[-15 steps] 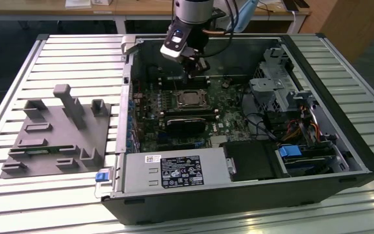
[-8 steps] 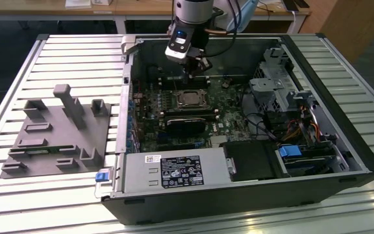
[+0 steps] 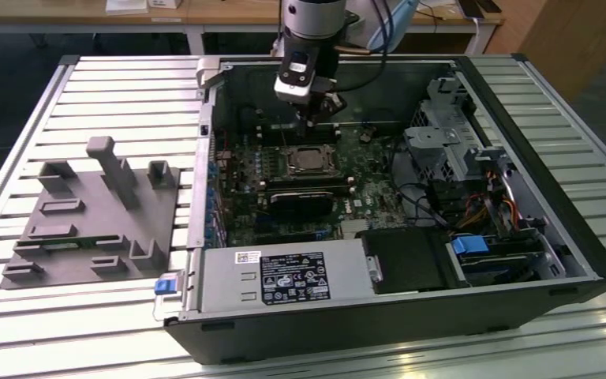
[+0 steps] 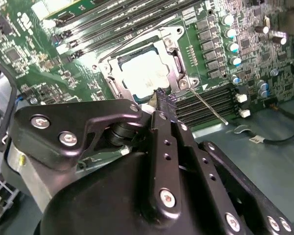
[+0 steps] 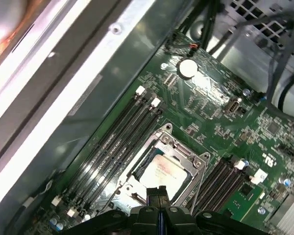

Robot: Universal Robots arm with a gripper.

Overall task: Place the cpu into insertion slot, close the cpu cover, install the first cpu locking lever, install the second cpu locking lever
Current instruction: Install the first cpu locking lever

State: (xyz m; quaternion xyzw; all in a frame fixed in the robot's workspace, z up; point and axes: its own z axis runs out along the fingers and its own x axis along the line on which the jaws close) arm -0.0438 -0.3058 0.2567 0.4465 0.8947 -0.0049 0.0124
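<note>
The slatted bench (image 3: 114, 95) carries an open computer case (image 3: 582, 237) lying on its side, its green motherboard (image 3: 372, 189) facing up. A grey plastic fixture (image 3: 92, 213) sits on the bench at the exterior view's left, well apart from the arm's work.

The arm reaches down from the far side, and its gripper (image 3: 308, 122) hangs inside the case just beyond the insertion slot (image 3: 288, 162). In both wrist views the fingers (image 4: 162, 100) are drawn narrow, pressed together to a thin seam, with nothing between them. Their tip sits right at the edge of the socket; I cannot tell whether it touches the metal.

The cpu (image 4: 142, 73) lies flat inside the slot, its pale metal top showing through the square window of the cpu cover (image 4: 178, 63). The cover looks to be down around the chip. A thin metal lever (image 4: 208, 106) juts from the socket's corner, slanting over the black memory slots (image 4: 213, 93) beside it.

On the near side of the case sits the grey power supply (image 3: 271, 276).
</note>
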